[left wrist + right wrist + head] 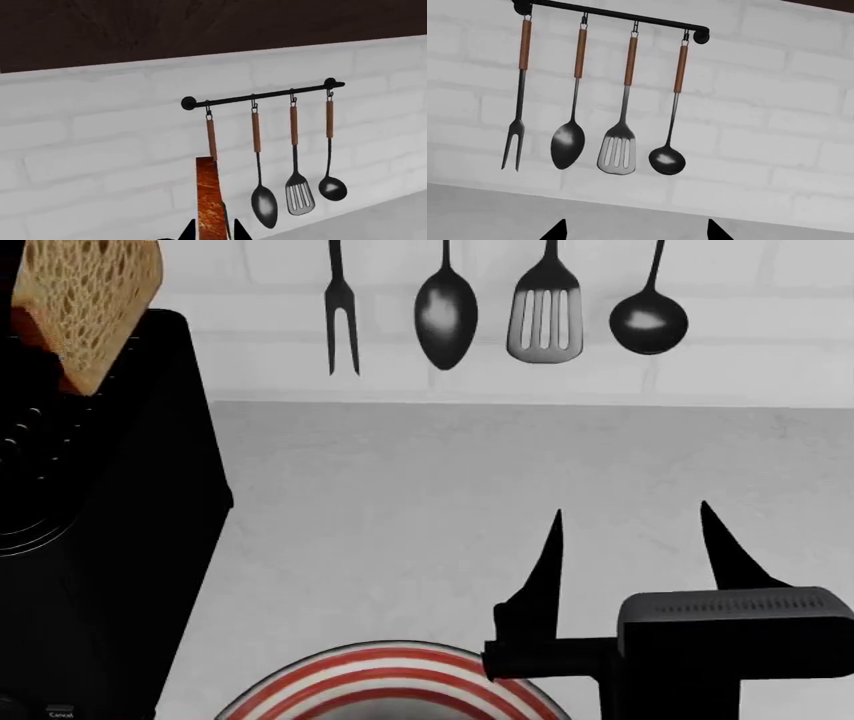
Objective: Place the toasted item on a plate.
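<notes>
The toasted item, a slice with pale porous crumb and a brown crust, is raised at the far left of the head view. The left wrist view shows it edge-on, with my left gripper shut on it, one dark finger on each side. The plate, with red and white stripes on its rim, lies at the near edge of the counter, only partly in view. My right gripper hovers open just right of the plate and holds nothing. The right wrist view shows its tips wide apart.
A tall black toaster fills the left side, under the slice. On the white brick wall a rail carries a fork, spoon, slotted turner and ladle. Grey counter spreads between wall and plate.
</notes>
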